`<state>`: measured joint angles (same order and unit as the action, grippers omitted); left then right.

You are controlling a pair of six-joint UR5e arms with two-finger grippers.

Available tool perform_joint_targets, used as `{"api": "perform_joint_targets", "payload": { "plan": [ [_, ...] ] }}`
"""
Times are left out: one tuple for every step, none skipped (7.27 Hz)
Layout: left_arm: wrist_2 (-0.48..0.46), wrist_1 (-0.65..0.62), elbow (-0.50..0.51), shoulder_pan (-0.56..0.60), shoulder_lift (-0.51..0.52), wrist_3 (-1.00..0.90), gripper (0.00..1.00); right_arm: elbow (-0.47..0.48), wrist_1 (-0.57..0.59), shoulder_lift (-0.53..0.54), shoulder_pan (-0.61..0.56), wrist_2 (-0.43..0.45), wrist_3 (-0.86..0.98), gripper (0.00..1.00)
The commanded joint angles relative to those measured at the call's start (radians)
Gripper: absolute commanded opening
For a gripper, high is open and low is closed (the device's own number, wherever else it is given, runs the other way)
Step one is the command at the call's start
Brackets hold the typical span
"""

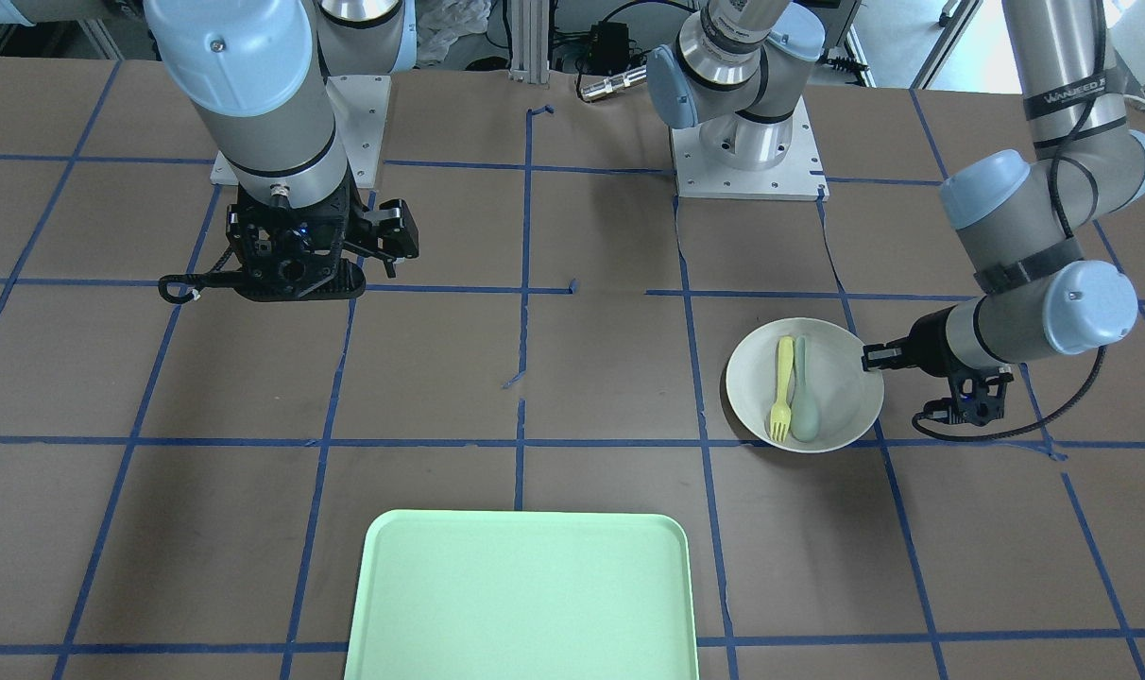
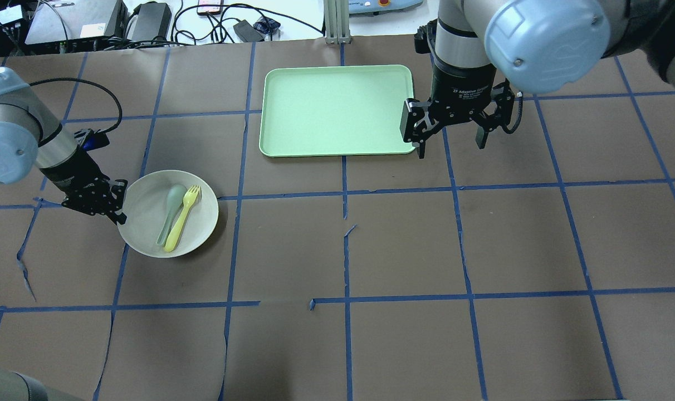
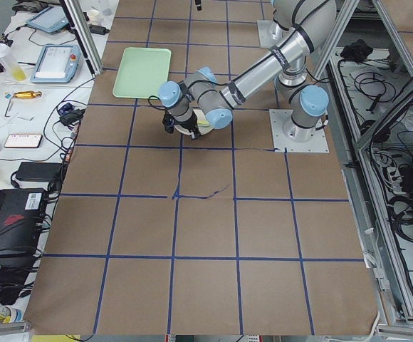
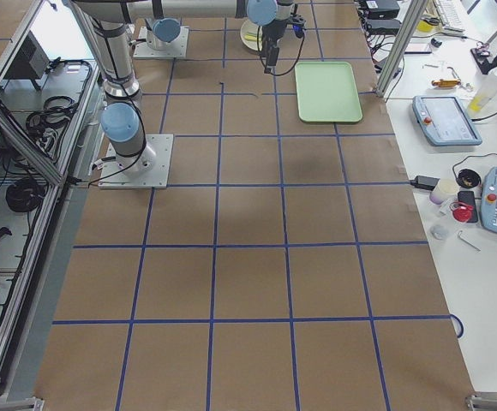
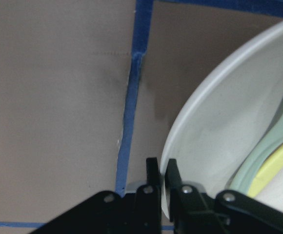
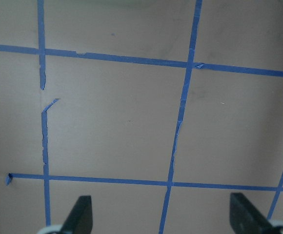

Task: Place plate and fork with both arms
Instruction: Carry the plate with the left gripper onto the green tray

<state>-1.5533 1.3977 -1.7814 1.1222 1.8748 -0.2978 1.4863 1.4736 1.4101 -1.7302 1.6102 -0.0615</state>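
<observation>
The mint-green tray [image 2: 337, 108], lying at the middle of the table's [image 2: 482, 250] far edge opposite the robot, looks like the goal, and the risk is in the trip there. The plate [image 2: 147, 190] sits toward the table's left end, roughly midway between the near and far edges. It is gripped at only one spot on its rim. Lifted from that point it will likely sag or swivel in the pinch, since the hold is narrow and the weight hangs off to one side. Any tilt could send the fork [image 2: 181, 218] sliding, and with it the spoon [image 2: 169, 214] lying right beside it in the plate. Either could drop onto the table, or shift so the other gripper finds the fork awkward to pick. A fast carry would make that worse. The left arm [image 2: 14, 145] reaches in low from the left end, wrist pointing steeply down at the tabletop, and the left gripper [image 5: 163, 183] has its jaws closed on the plate's rim on the side toward that end. The right arm [image 2: 538, 39] hangs high over the table's right half, wrist pointing down, with the right gripper [image 2: 450, 147] spread wide and holding nothing.
</observation>
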Motion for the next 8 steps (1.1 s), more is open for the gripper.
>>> {"api": "perform_joint_targets", "payload": {
  "plan": [
    [0.101,0.107,0.083,-0.001,-0.009,0.012,0.00,-0.003,0.000,0.003,0.000,0.002,0.000,1.00],
    [0.151,0.107,0.095,-0.001,-0.005,0.019,0.00,-0.003,0.001,0.003,0.001,0.004,0.000,1.00],
    [0.186,0.103,0.102,0.007,0.010,0.104,0.00,-0.003,-0.006,0.006,0.003,0.005,0.000,1.00],
    [0.190,0.100,0.137,0.054,0.017,0.220,0.00,0.000,-0.009,0.006,0.004,0.002,0.000,1.00],
    [0.253,0.093,0.199,0.127,0.038,0.283,0.00,-0.001,-0.009,0.009,0.008,0.004,0.000,1.00],
    [0.313,0.077,0.239,0.167,0.075,0.336,0.00,-0.009,-0.036,0.009,0.012,0.005,0.000,1.00],
    [0.315,0.001,0.250,0.212,0.116,0.357,0.00,-0.015,-0.050,0.010,0.014,0.004,0.000,1.00],
    [0.317,-0.087,0.273,0.265,0.160,0.415,0.00,-0.014,-0.052,0.010,0.014,0.004,0.000,1.00]
  ]
}}
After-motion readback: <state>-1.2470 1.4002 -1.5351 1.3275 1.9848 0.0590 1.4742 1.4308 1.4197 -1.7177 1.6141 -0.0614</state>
